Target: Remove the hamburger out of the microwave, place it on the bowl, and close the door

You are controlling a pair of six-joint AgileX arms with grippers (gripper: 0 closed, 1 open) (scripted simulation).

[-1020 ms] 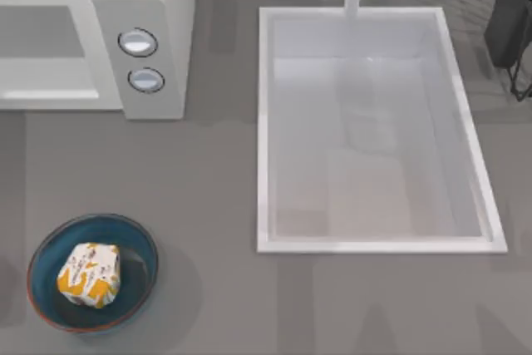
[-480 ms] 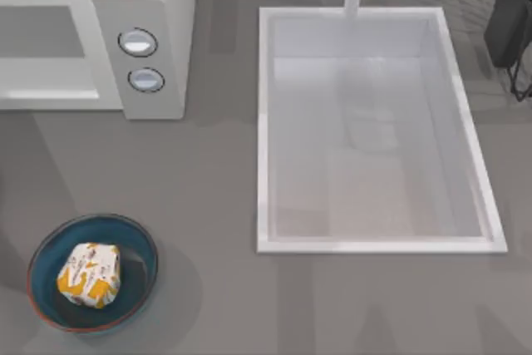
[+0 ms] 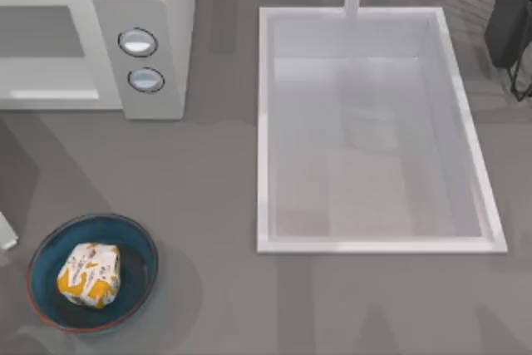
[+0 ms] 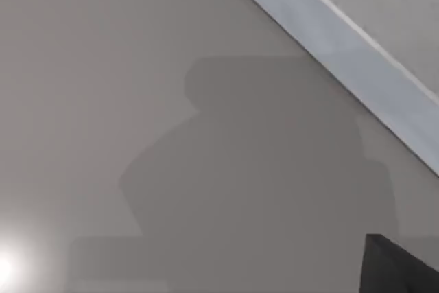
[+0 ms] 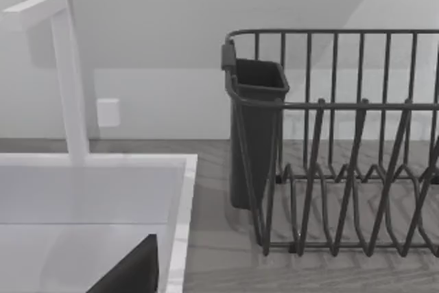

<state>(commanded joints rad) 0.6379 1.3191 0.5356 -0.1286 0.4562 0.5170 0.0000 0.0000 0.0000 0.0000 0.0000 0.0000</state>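
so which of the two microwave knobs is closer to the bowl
The lower knob in the top view, nearer the table's front edge; the other knob sits directly behind it, farther from the bowl.

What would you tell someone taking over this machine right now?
Left gripper: close to a flat grey surface with a white edge strip.
Right gripper: idle by the sink, facing the dish rack.
The hamburger sits in the bowl at the table's front left. The microwave stands at back left.
Done: hamburger in bowl.
Left: closing the door. It is still open.
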